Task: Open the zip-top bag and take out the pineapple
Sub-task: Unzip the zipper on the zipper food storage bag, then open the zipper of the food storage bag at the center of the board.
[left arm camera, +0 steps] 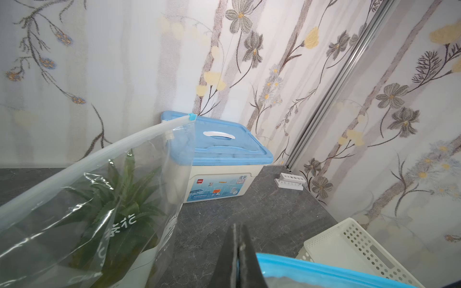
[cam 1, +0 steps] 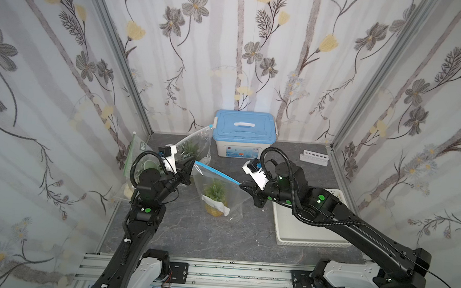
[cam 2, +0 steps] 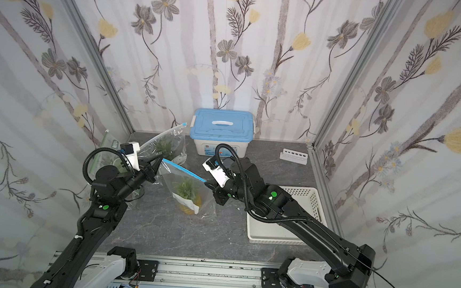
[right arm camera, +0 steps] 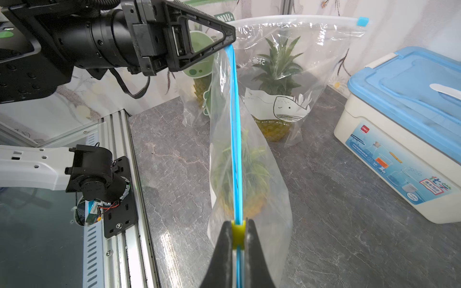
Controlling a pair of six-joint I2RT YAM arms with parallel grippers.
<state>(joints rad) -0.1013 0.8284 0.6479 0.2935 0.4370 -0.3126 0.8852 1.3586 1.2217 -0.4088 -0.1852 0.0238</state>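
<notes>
My right gripper (right arm camera: 238, 230), nearest the lens, pinches the yellow slider (right arm camera: 238, 235) of the zip-top bag (cam 1: 222, 188); my left gripper (cam 1: 193, 163) is clamped on the opposite end of its blue zip strip (cam 1: 216, 174); the bag stands upright at centre frame in both top views, on the table (cam 1: 189, 236); the pineapple (cam 1: 213, 210) is inside.

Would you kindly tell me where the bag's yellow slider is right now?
In the right wrist view, the slider sits pinched in the right tool, at the right end of the blue zip; the left tool holds the other end.
</notes>
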